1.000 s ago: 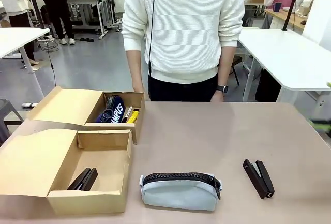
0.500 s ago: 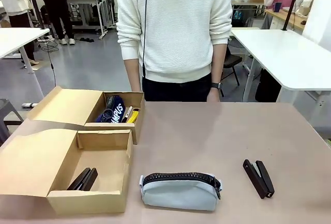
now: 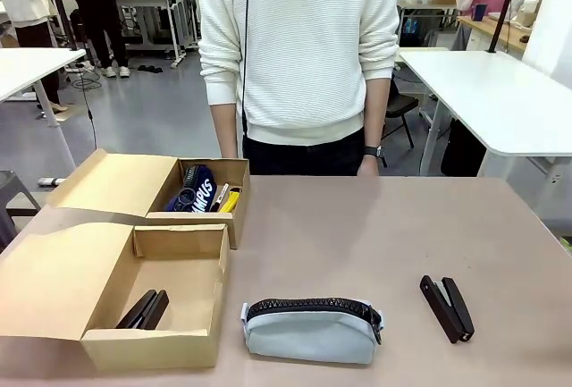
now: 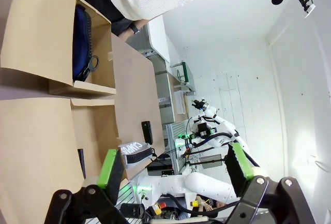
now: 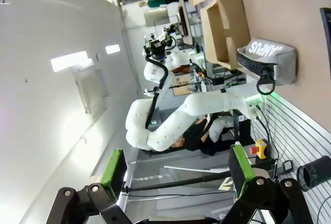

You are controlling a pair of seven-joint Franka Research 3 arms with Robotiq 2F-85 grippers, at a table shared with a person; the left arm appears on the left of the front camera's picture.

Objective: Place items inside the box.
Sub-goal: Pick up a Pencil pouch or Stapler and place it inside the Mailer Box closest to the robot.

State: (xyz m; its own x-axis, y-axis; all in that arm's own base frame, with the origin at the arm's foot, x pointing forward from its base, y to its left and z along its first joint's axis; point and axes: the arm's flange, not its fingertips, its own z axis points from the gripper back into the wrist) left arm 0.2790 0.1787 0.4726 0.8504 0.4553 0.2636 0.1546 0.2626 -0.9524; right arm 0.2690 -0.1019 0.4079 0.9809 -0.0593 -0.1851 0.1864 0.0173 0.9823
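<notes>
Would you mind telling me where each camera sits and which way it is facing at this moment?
Front: fixed on the robot's side, facing across the table at the person.
Left wrist: rolled sideways, looking past the open left gripper at the boxes.
Right wrist: rolled, looking past the open right gripper toward the left arm.
Shared: all three show the pouch.

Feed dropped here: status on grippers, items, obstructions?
Left gripper open, empty. Right gripper open, empty. Grey-blue zip pouch and black stapler on table, outside brown cardboard boxes. Nothing in the way; person stands at far edge.
</notes>
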